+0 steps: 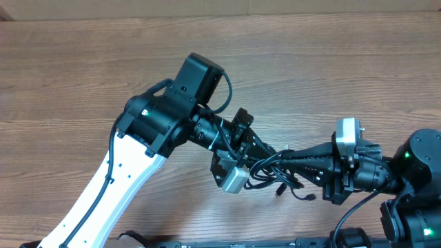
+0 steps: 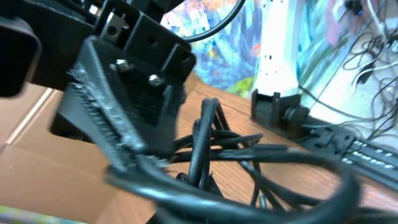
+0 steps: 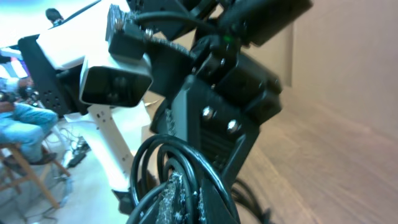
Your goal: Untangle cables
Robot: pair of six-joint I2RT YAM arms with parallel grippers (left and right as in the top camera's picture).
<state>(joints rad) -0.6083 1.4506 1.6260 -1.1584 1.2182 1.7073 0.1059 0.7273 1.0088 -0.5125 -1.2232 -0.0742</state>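
The cables (image 1: 274, 165) are a knot of thin black cords bunched between my two grippers, just right of the table's middle. Two loose ends (image 1: 308, 196) trail toward the front. My left gripper (image 1: 258, 150) reaches in from the left and is shut on the cables. My right gripper (image 1: 281, 158) comes from the right, tip to tip with the left, and is also shut on them. In the right wrist view, cable loops (image 3: 163, 155) run between my own worn fingers (image 3: 186, 193). In the left wrist view, cords (image 2: 206, 134) cross below the right gripper's finger (image 2: 124, 106).
The wooden table (image 1: 83, 62) spreads around both arms. The left arm's white link (image 1: 114, 186) slants to the front left. The right arm's body (image 1: 413, 172) fills the right edge. A black rail (image 1: 227, 243) lines the front edge.
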